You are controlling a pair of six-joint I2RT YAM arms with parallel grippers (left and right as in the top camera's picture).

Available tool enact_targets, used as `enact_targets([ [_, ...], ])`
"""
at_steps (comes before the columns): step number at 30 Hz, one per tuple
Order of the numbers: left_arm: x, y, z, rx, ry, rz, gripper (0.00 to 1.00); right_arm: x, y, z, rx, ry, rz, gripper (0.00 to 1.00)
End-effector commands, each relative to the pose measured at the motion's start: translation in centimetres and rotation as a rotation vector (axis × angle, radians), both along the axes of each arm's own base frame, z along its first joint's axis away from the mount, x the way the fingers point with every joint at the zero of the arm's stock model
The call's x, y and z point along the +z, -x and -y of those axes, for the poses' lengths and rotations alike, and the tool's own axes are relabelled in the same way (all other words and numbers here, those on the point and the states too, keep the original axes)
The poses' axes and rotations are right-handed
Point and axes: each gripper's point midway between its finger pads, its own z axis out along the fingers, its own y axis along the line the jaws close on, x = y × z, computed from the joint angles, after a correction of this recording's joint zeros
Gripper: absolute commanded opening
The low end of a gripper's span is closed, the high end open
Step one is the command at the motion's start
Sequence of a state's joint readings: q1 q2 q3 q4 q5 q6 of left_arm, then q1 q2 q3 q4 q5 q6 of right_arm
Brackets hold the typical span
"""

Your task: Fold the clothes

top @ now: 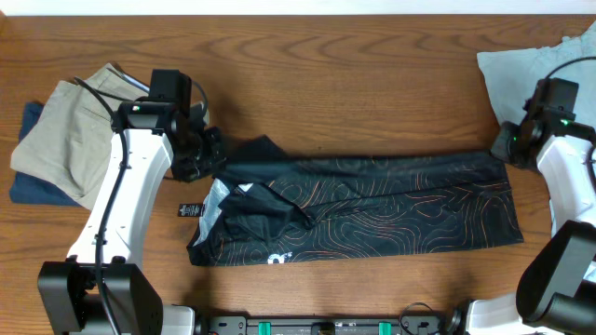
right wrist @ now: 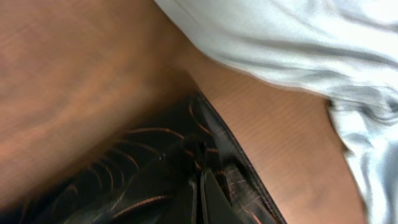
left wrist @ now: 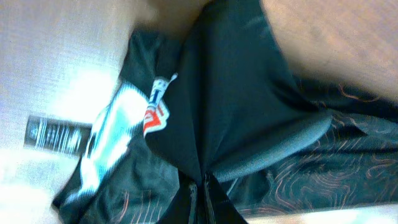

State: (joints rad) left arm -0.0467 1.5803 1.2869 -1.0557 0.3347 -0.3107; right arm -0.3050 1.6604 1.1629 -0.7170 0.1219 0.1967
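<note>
A wooden table (top: 326, 74) seen from above holds one black jersey (top: 391, 205) with thin orange contour lines, stretched as a long band across the middle, running left to right. Its collar end, with a pale inner lining and a small black label (top: 189, 208), lies at the left.

Two robot arms reach it, one at each far corner. The left gripper (top: 207, 154) is pinched closed on the jersey's far-left corner. The right gripper (top: 503, 144) is pinched closed on the far-right corner, just beside one crumpled light-blue shirt (top: 521, 70) at the table's top right.

At the far left sits one folded pair of khaki trousers (top: 65, 130) on one dark blue cloth (top: 28, 186), near the left arm.

Bare wood lies beyond the jersey's far edge, between the two piles. Only a narrow strip shows along the jersey's near edge.
</note>
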Motion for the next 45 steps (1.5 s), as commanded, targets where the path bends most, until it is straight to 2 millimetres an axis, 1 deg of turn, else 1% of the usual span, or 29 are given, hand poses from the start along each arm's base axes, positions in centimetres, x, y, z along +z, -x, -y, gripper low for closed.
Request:
enact_targets([
  [1,-0.4,1.8,-0.1,0.002,0.001,-0.071,0.06,0.7,1.9,2.0,-0.047,0.075,-0.052,0.01],
  [3,-0.4,2.9,0.4,-0.005,0.029,-0.117,0.06,0.5,2.8,2.4,-0.063,0.083,-0.085,0.01],
  [6,-0.2,4.2,1.3,-0.044,0.072,-0.161,0.06,0.4,3.4,2.6,-0.072,0.081,-0.109,0.01],
  [16,-0.2,8.7,2.2,-0.119,0.031,-0.324,0.06,0.0,6.2,3.2,-0.109,0.068,-0.205,0.01],
  [19,-0.6,9.8,2.1,-0.140,-0.002,-0.363,0.06,-0.2,7.0,3.1,-0.111,0.057,-0.235,0.01],
  [23,-1.5,11.3,2.2,-0.164,-0.022,-0.413,0.06,-0.3,8.3,3.1,-0.122,0.039,-0.283,0.01],
  [30,-3.1,14.1,1.6,-0.168,-0.044,-0.519,0.06,-0.5,10.0,3.0,-0.145,-0.007,-0.331,0.02],
  [31,-3.2,14.3,1.3,-0.170,-0.063,-0.523,0.10,-0.5,10.1,2.9,-0.146,-0.009,-0.336,0.08],
  [32,-3.4,14.3,0.8,-0.174,-0.088,-0.522,0.33,-0.5,10.2,2.9,-0.147,-0.011,-0.340,0.21],
  [33,-3.5,14.2,0.3,-0.177,-0.118,-0.518,0.47,-0.6,10.3,2.9,-0.147,-0.012,-0.343,0.38],
  [34,-3.5,14.2,0.0,-0.177,-0.139,-0.516,0.57,-0.6,10.4,2.9,-0.147,-0.013,-0.346,0.48],
  [36,-3.7,13.9,-0.5,-0.179,-0.168,-0.502,0.60,-0.6,10.5,2.8,-0.146,-0.015,-0.352,0.49],
  [39,-4.1,12.9,-0.3,-0.162,-0.168,-0.461,0.60,-0.6,10.4,2.4,-0.139,-0.037,-0.348,0.50],
  [41,-4.5,11.9,-0.2,-0.141,-0.166,-0.422,0.60,-0.8,9.9,1.5,-0.084,-0.085,-0.329,0.58],
  [42,-4.7,11.2,0.0,-0.128,-0.163,-0.394,0.60,-0.9,9.5,0.8,-0.040,-0.125,-0.316,0.62],
  [44,-5.0,10.0,0.2,-0.123,-0.154,-0.346,0.60,-1.0,9.3,-0.3,0.014,-0.178,-0.305,0.67],
  [45,-5.1,9.6,0.3,-0.122,-0.152,-0.325,0.60,-1.0,9.4,-0.4,0.018,-0.184,-0.310,0.68],
])
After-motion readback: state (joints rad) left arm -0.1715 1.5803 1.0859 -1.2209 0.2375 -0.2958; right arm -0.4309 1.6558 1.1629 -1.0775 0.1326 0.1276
